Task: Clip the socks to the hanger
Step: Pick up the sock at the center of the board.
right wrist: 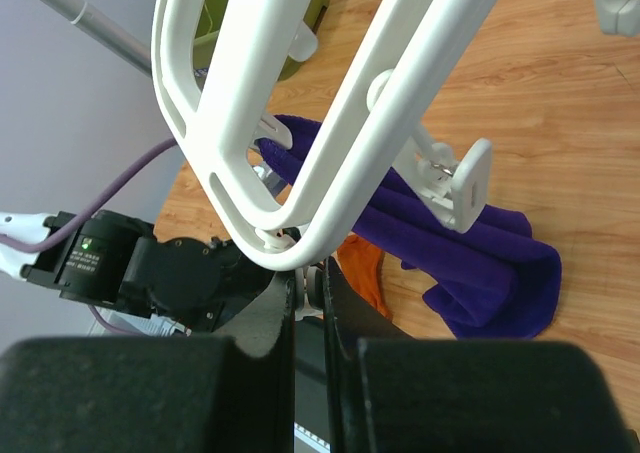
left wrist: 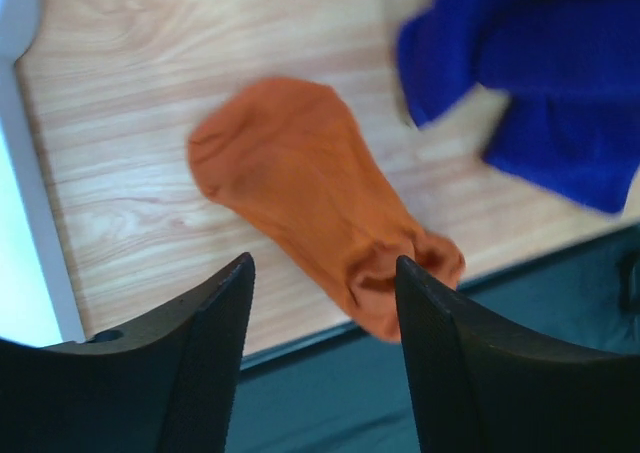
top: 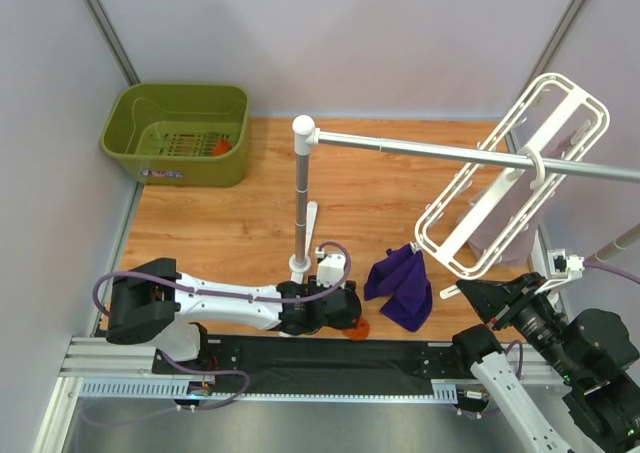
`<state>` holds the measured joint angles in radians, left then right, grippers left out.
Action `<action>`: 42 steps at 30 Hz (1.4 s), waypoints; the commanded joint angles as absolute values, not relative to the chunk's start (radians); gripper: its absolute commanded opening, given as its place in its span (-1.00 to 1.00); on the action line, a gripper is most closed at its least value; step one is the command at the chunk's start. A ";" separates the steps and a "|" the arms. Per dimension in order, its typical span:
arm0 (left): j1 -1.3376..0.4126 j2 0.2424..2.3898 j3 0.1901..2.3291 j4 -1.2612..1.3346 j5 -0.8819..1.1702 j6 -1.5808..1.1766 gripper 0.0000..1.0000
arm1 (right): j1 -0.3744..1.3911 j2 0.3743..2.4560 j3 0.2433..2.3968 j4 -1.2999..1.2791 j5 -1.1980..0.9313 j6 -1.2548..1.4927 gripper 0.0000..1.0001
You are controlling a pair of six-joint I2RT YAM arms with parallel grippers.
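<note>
One orange sock (left wrist: 310,193) lies flat on the wooden table by its near edge, also seen as sock (top: 359,328) and sock (right wrist: 362,265). My left gripper (left wrist: 322,261) hovers just above its cuff end, open, with nothing between the fingers; from above the left gripper (top: 348,320) sits by the post's foot. A second orange sock (top: 222,146) lies in the green basket. The white hanger (top: 510,173) hangs tilted from the silver rail. My right gripper (right wrist: 308,276) is shut on a small white clip under the hanger's (right wrist: 330,123) lowest corner, seen from above as right gripper (top: 455,289).
A dark purple cloth (top: 402,285) hangs from a clip at the hanger's end, between the two grippers, next to the sock. The green basket (top: 140,138) stands at the back left. A white post (top: 302,203) carries the silver rail (top: 430,151). A pale cloth (top: 492,231) hangs from the hanger.
</note>
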<state>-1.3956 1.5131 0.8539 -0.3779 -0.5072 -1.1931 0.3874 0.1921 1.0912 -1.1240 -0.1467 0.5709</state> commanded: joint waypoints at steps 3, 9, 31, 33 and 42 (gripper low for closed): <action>-1.456 1.554 0.966 -0.429 -0.560 -0.927 0.39 | 0.390 0.187 1.062 -1.325 -0.184 0.546 -1.00; -1.454 1.658 1.086 -0.520 -0.566 -0.868 0.42 | 0.390 0.178 1.062 -1.330 -0.184 0.548 -1.00; -1.359 1.731 1.065 -0.381 -0.356 -0.861 -1.00 | 0.388 0.189 1.072 -1.332 -0.202 0.525 -1.00; -1.359 1.692 1.058 -0.386 -0.330 -0.871 -1.00 | 0.390 0.193 1.075 -1.327 -0.222 0.509 -1.00; -1.391 1.356 1.035 -0.328 -0.362 -1.075 -1.00 | 0.390 0.232 1.095 -1.339 -0.227 0.497 -1.00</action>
